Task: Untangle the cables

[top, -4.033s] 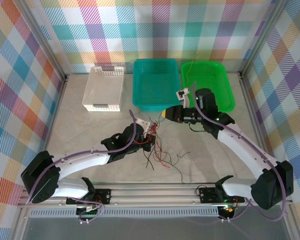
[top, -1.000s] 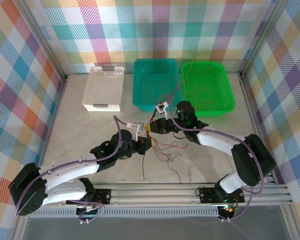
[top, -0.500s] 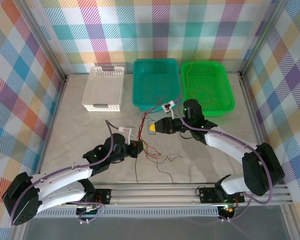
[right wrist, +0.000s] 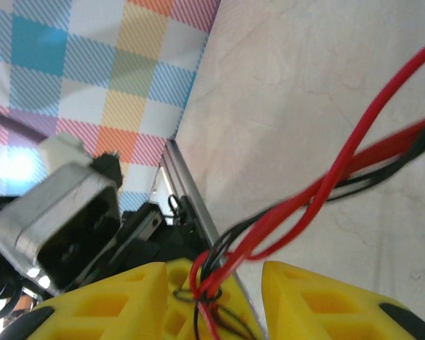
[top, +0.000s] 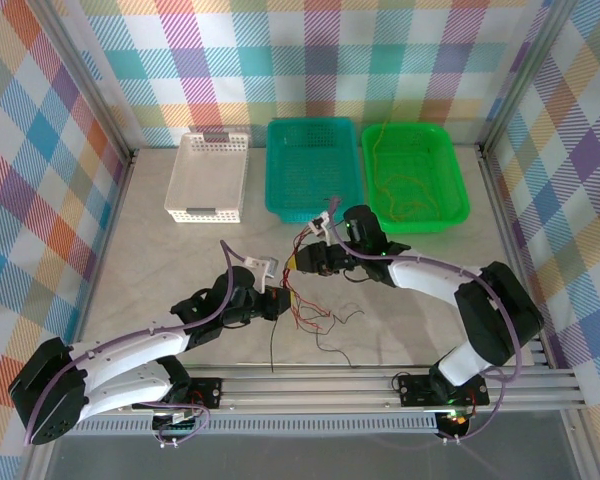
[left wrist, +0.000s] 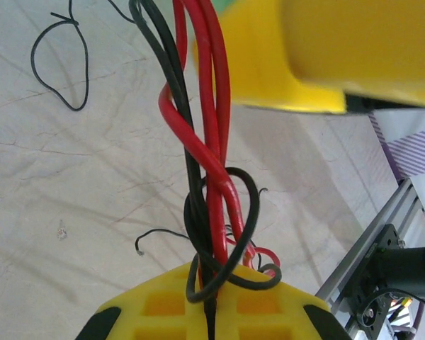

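L gripper (top: 277, 301) sits just below center in top view, jaws pressed together on the cables (top: 291, 284). L wrist view shows the black + red bundle diving into the seam of its yellow fingers (left wrist: 269, 301) at bottom of frame, w/ a black loop wrapped round the reds right above the pinch. R gripper (top: 298, 262) is just up-right of it, tips nearly meeting L's. R fingers (right wrist: 120, 304) are spread w/ a clear gap btw them; red + black strands pass thru that gap w/ a small knot near the left pad, not squeezed as far as I can tell. Key relation: bundle's long axis runs roughly bottom to top in top view, straight from L's pinch into R's mouth, short span, so strands lie across R's reach line, not along it. Rest of the tangle fans out on the table (top: 180, 260) to lower right of L's tips, thin tails loose. A few orange-ish wires lie in the green basket (top: 416, 127), upper right. R is the nearer free arm to the twist, L the anchor. Judgement: next move prob needs R to close on one red strand above the black loop and draw it up-right; risk = catching both colours and tightening the knot.
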